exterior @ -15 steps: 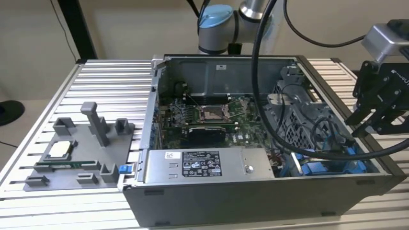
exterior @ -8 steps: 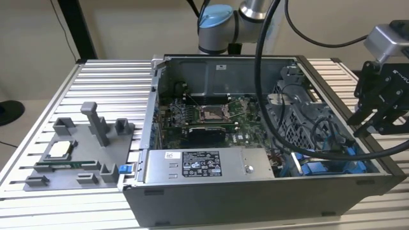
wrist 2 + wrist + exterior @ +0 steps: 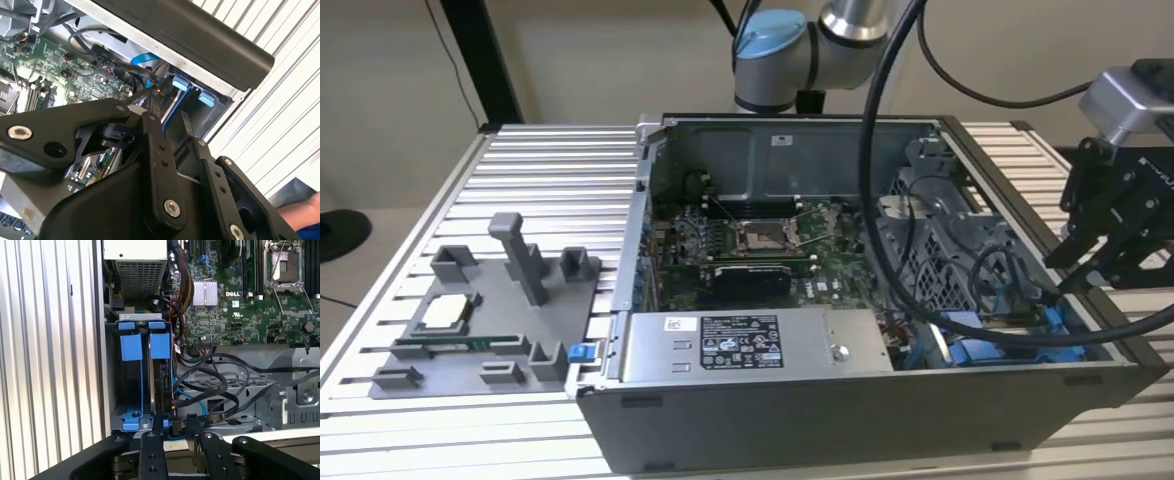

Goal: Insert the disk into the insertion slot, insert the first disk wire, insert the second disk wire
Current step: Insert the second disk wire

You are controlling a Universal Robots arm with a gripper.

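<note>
In the first wrist view the disk (image 3: 162,377) stands on edge in the insertion slot (image 3: 114,390), under its blue carrier tab (image 3: 160,345), on the motherboard side of the bay. A second blue carrier (image 3: 129,346) sits beside it. A black wire (image 3: 200,374) and a thin blue wire (image 3: 197,407) loop next to the bay. One dark wire end with an orange mark (image 3: 173,403) lies at the disk's edge. My gripper (image 3: 174,421) hovers over that end of the bay, open, its fingers a short gap apart. It appears as well in the second wrist view (image 3: 168,112) and the exterior view (image 3: 1083,268).
The open computer case (image 3: 854,420) lies on a slatted metal table (image 3: 547,170). A labelled grey power supply box (image 3: 761,345) sits by the bay and the motherboard (image 3: 761,250) fills the middle. A grey fixture tray (image 3: 480,330) lies at the exterior view's left. Thick black cables (image 3: 881,200) hang over the case.
</note>
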